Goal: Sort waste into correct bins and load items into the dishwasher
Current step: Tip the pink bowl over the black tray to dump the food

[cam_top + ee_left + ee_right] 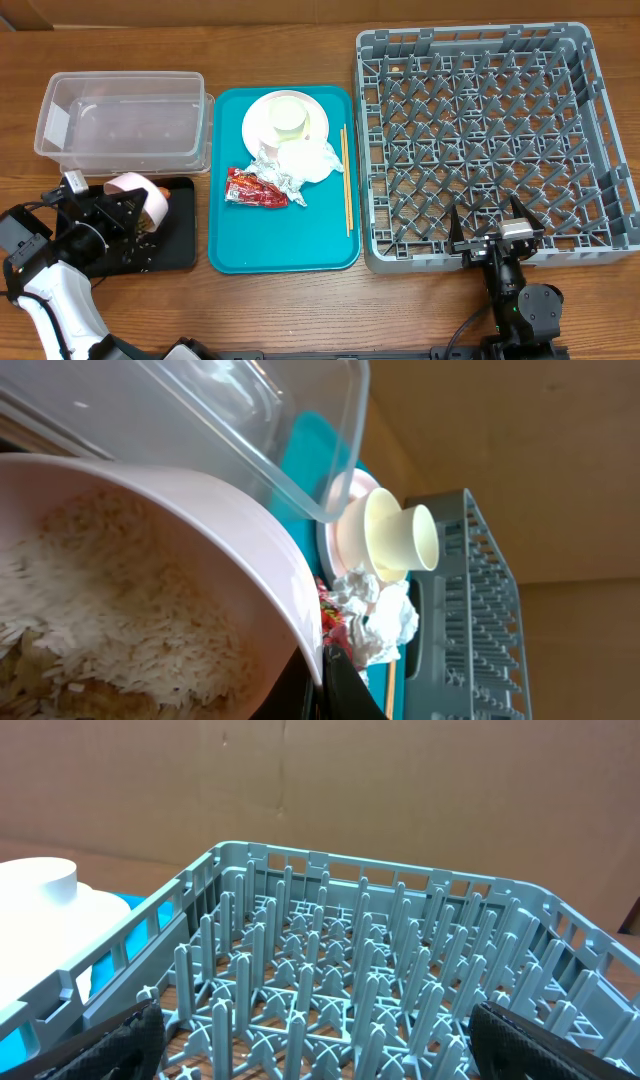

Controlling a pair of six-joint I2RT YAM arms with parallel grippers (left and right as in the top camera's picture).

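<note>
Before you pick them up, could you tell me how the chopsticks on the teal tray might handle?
The chopsticks look thin and wooden, so probably stiff and light. Lying flat on the smooth teal tray, they may roll or slide if nudged, and offer little height to grip.

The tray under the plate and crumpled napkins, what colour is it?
The tray is teal, a blue-green. The overhead view shows it best.
</note>
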